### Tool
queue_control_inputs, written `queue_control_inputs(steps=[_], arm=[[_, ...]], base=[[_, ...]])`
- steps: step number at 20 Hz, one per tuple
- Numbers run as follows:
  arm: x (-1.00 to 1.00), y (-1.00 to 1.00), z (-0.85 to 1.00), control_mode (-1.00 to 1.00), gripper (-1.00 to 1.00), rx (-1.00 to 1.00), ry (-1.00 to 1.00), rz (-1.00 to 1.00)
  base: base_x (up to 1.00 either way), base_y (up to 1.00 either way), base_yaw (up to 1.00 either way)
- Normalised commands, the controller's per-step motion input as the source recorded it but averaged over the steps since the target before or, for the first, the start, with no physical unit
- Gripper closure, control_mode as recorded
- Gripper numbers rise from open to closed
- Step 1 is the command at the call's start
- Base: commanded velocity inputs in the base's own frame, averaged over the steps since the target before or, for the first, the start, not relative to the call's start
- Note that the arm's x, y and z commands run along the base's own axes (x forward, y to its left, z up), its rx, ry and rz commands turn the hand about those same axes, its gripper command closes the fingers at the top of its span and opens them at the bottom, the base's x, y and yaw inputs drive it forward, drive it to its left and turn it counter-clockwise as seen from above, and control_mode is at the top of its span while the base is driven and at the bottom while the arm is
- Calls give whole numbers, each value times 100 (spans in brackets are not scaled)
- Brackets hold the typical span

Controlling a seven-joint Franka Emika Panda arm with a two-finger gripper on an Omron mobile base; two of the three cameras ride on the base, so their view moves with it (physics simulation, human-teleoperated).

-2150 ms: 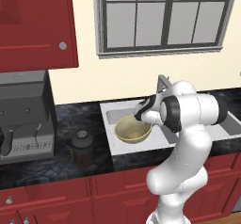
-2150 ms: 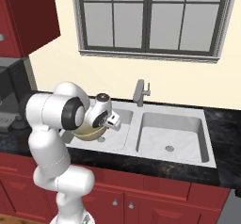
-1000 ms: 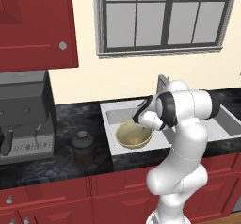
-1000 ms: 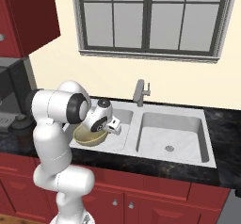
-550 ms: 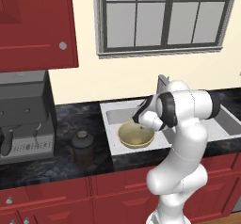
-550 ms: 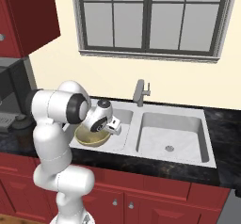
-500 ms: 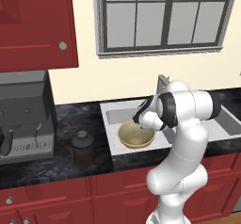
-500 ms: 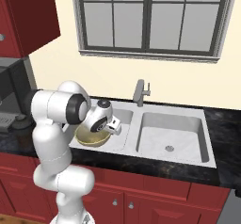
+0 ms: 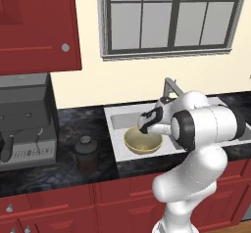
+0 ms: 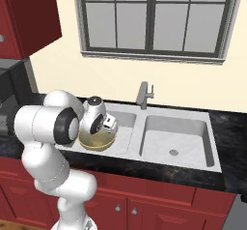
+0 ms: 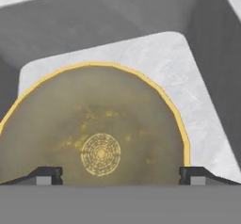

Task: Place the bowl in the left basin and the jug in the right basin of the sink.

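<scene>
The pale yellow-tan bowl (image 9: pixel 142 141) (image 10: pixel 98 139) sits low in the left basin (image 9: pixel 117 122) (image 10: pixel 123 121) of the sink, its olive-gold inside (image 11: pixel 99 138) facing up. My gripper (image 9: pixel 143 127) (image 10: pixel 108 127) (image 11: pixel 120 173) hangs just above the bowl's near side. It is open, its two fingertips (image 11: pixel 48 173) standing wide apart with only the bowl's inside between them. The dark brown jug (image 9: pixel 86 151) with its knobbed lid stands on the black counter left of the sink. Across the divider lies the right basin (image 10: pixel 176 139) with its small drain.
The angular grey faucet (image 9: pixel 169 86) (image 10: pixel 144 95) rises behind the divider, close to my arm. A grey coffee machine (image 9: pixel 24 124) stands at the far left of the black marbled counter (image 9: pixel 73 129). Red cabinets hang above it.
Over the last two seconds the bowl and my hand came down lower into the left basin. In the last half second the bowl hardly moved, but my arm and hand did.
</scene>
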Motion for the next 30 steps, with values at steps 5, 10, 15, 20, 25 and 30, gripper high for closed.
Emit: queue_control_inputs(steps=[5, 10, 15, 20, 25, 30], arm=[[-23, 39, 54, -100, -100, 3, 1, 0], [-42, 1, 74, -100, -100, 9, 2, 1], [-55, 6, 65, -100, -100, 7, 1, 9], [-68, 30, 33, -100, -100, 1, 3, 12], [-64, 46, 30, -100, -100, -4, 0, 13], [-55, 26, 39, -100, -100, -2, -19, 12]], base=[[0, 0, 0], [0, 0, 0], [0, 0, 0], [0, 0, 0], [0, 0, 0], [0, 0, 0]])
